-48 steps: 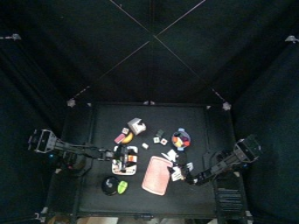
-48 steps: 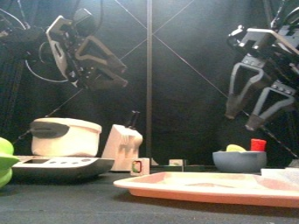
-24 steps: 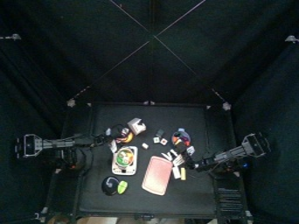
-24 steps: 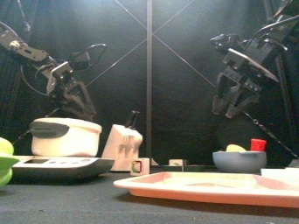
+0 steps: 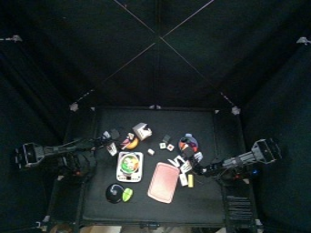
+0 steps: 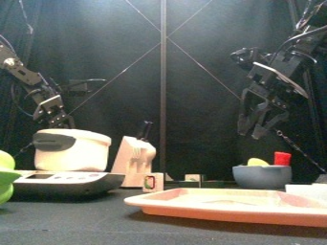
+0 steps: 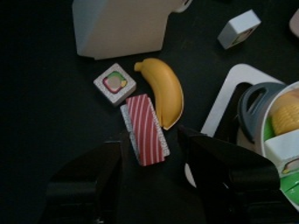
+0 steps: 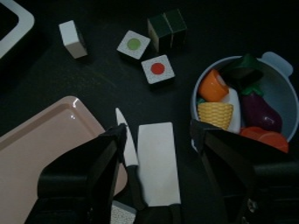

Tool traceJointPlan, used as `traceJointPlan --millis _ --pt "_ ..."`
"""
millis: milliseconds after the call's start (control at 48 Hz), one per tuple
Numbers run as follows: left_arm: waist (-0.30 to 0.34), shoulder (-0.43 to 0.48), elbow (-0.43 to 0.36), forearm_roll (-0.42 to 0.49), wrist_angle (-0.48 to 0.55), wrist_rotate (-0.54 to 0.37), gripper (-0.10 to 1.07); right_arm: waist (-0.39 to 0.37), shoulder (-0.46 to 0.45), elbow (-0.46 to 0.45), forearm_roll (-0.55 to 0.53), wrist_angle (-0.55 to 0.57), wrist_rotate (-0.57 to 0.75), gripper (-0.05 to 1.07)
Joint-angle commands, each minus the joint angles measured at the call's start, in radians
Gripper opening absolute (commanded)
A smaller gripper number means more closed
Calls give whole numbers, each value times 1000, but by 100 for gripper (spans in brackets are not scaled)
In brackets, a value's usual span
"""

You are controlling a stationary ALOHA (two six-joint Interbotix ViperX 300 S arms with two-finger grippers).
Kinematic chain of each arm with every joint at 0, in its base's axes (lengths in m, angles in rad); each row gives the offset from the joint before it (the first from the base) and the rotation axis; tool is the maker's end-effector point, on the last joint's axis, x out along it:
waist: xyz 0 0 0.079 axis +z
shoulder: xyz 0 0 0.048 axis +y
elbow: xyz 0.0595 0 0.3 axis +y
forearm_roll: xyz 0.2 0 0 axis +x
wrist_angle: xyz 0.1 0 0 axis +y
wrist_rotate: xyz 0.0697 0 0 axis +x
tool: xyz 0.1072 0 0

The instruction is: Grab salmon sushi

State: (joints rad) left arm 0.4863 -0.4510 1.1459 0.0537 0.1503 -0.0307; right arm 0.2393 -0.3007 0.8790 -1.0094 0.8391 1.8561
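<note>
Desk edges: the black desk (image 5: pixel 206 123) is sitting small inside the curtain pen, with bare surface along its far edge and things crowding its near half
Open room: in the front view both arms are hanging raised above the things, with a wide clear gap between them over the pink tray (image 6: pixel 230 203)
Salmon sushi: the salmon sushi (image 7: pixel 145 129) is lying flat on the desk, just beside the banana (image 7: pixel 163 91) and near a small sushi roll (image 7: pixel 115 82)
Long axis: its red and white stripes are running along its length, which is lying roughly parallel to the banana; one short end is pointing toward the gap between the left jaws
Left hand: the left hand (image 7: pixel 152 156) is hovering over the sushi with its jaws spread wide on either side, holding nothing
Right hand: the right hand (image 8: pixel 159 149) is standing with its jaws apart over a white-bladed cleaver (image 8: pixel 156 175) and a knife (image 8: pixel 125 140), gripping nothing
Right side things: a blue bowl (image 8: pixel 271 63) of toy vegetables is sitting near two sushi cubes (image 8: pixel 147 54)
Surface: matte black, dark all over
Room: black curtains are closing in all sides, with thin cords crossing overhead
</note>
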Motion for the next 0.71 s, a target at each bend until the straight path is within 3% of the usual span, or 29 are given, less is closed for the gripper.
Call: traceJointPlan --millis 0,271,688 --pt "5 12 -3 11 -5 -2 88 -15 -35 -28 9 0 0 92" --pt "5 86 -5 15 -57 -3 95 -21 -41 -48 12 -2 0 92" --pt "17 275 -58 3 -100 -5 93 -29 -40 -21 14 0 0 92"
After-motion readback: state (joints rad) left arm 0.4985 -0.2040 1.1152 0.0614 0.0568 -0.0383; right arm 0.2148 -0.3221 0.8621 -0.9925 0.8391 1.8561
